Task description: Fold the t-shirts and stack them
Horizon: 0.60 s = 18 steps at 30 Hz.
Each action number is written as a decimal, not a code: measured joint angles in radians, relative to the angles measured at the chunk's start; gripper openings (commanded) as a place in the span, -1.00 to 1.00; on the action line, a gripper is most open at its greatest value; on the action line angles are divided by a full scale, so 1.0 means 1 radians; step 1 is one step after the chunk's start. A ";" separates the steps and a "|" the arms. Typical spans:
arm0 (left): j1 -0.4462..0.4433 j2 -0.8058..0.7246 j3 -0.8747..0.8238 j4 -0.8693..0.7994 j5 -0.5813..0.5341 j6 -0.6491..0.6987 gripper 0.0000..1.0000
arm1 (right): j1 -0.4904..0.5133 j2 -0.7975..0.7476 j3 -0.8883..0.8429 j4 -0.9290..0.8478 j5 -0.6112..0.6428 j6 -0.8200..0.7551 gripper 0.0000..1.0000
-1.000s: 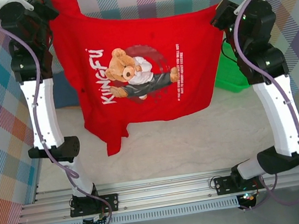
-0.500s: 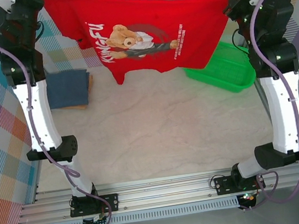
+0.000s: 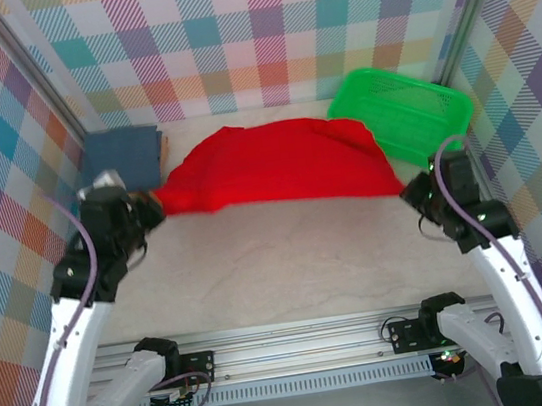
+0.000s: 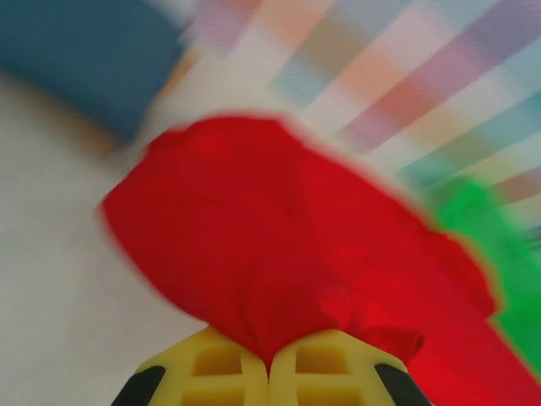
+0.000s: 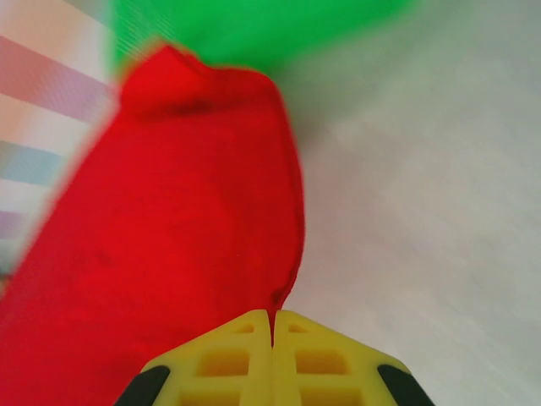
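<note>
From above, the red t-shirt (image 3: 276, 167) hangs in the air over the back of the pale table (image 3: 279, 262), stretched between the left gripper (image 3: 151, 212) and the right gripper (image 3: 409, 191), each at one end of it. The slate-blue t-shirt (image 3: 123, 155) sits folded flat at the back left. The green mesh basket (image 3: 402, 116) stands just beside the red cloth's right end. At the left wrist, blurred, yellow fingers (image 4: 220, 365) are pinched together on a bunched corner of red fabric (image 4: 279, 245). At the right wrist, the fingers (image 5: 228, 355) are likewise clamped on the shirt's hem (image 5: 169, 237).
</note>
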 measured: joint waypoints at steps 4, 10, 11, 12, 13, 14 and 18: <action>-0.004 -0.156 -0.189 -0.109 -0.055 -0.088 -1.00 | 0.000 0.036 -0.130 -0.075 -0.026 0.016 -1.00; -0.035 -0.146 -0.419 -0.089 0.016 -0.259 -1.00 | 0.000 0.196 -0.231 -0.058 -0.079 0.040 -1.00; -0.050 -0.129 -0.439 -0.107 0.008 -0.285 -1.00 | 0.000 0.224 -0.237 -0.066 -0.089 0.047 -1.00; -0.058 -0.126 -0.447 -0.121 0.002 -0.299 -1.00 | 0.000 0.240 -0.240 -0.070 -0.094 0.052 -1.00; -0.063 -0.128 -0.449 -0.132 -0.004 -0.309 -1.00 | 0.002 0.252 -0.247 -0.070 -0.100 0.061 -1.00; -0.065 -0.132 -0.449 -0.130 -0.006 -0.315 -1.00 | 0.005 0.254 -0.254 -0.072 -0.104 0.065 -1.00; -0.066 -0.118 -0.449 -0.094 0.009 -0.314 -1.00 | 0.011 0.225 -0.271 -0.085 -0.100 0.083 -1.00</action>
